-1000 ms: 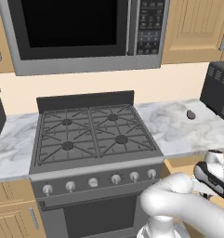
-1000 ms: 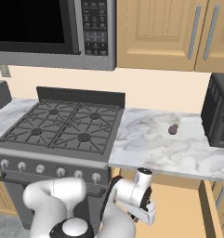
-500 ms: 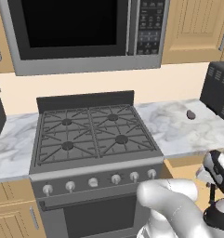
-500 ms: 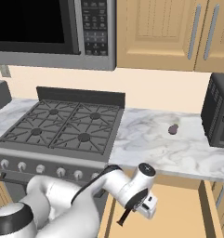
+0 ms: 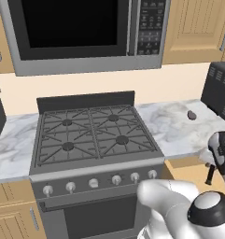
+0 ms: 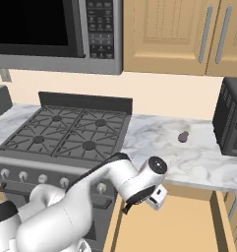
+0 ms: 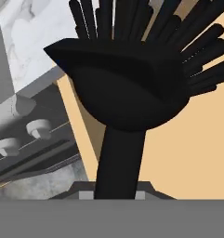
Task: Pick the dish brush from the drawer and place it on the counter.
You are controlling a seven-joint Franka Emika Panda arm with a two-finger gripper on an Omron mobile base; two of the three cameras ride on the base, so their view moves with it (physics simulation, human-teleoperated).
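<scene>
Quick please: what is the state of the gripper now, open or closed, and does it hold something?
Gripper: closed on the dish brush, holding it by the handle above the open drawer.

One tiny black dish brush with spiky round bristle head [image 7: 132, 69] was seen. One shallow light-tan wooden drawer box [image 6: 189, 224] stood open. One white grey-veined marble bench [image 6: 198, 155] ran either side of stove. One dark grey gas stove top [image 5: 93, 135] had four burners; six round grey knobs [image 5: 116, 179] lined its front. One steel-framed black microwave [image 5: 81, 32] hung above. One small rounded dark grey lump [image 6: 183, 136] lay on bench. One black boxy toaster oven [image 6: 230, 123] stood at bench's right end.
</scene>
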